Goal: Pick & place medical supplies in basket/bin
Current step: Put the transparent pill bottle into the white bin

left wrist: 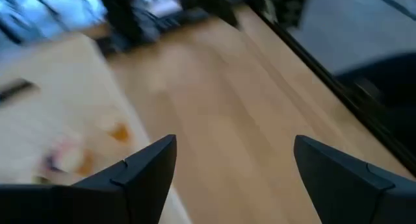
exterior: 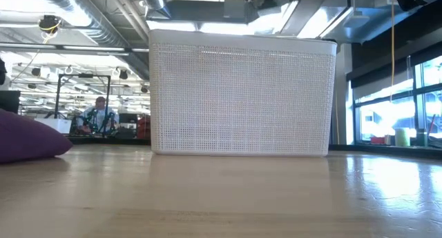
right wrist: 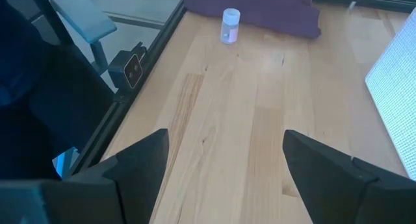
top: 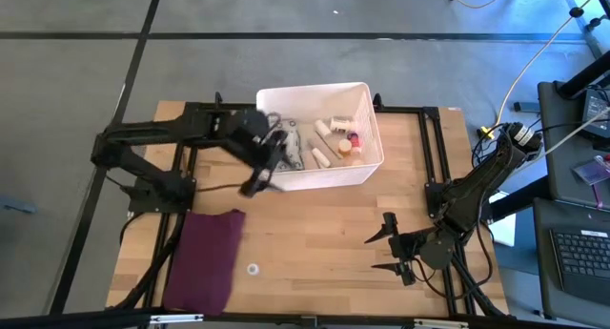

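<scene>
The white bin [top: 374,138] stands at the table's far middle and fills the low view [exterior: 242,93]. Inside lie several small white and beige bottles and tubes [top: 335,136] and a grey-green packet [top: 291,146]. One small vial [top: 253,269] stands upright on the table beside the maroon cloth; the right wrist view shows it too [right wrist: 230,25]. My left gripper [top: 259,179] hangs open over the bin's near left corner, holding nothing [left wrist: 234,165]. My right gripper [top: 379,243] is open and empty at the table's near right, pointing toward the vial [right wrist: 224,165].
A flat maroon cloth [top: 205,257] lies at the near left of the table [exterior: 27,138]. Black frame rails [top: 434,148] run along the table's sides. Bare wood [top: 315,234] stretches between the bin, the cloth and my right gripper. A person [exterior: 99,117] sits far off in the room.
</scene>
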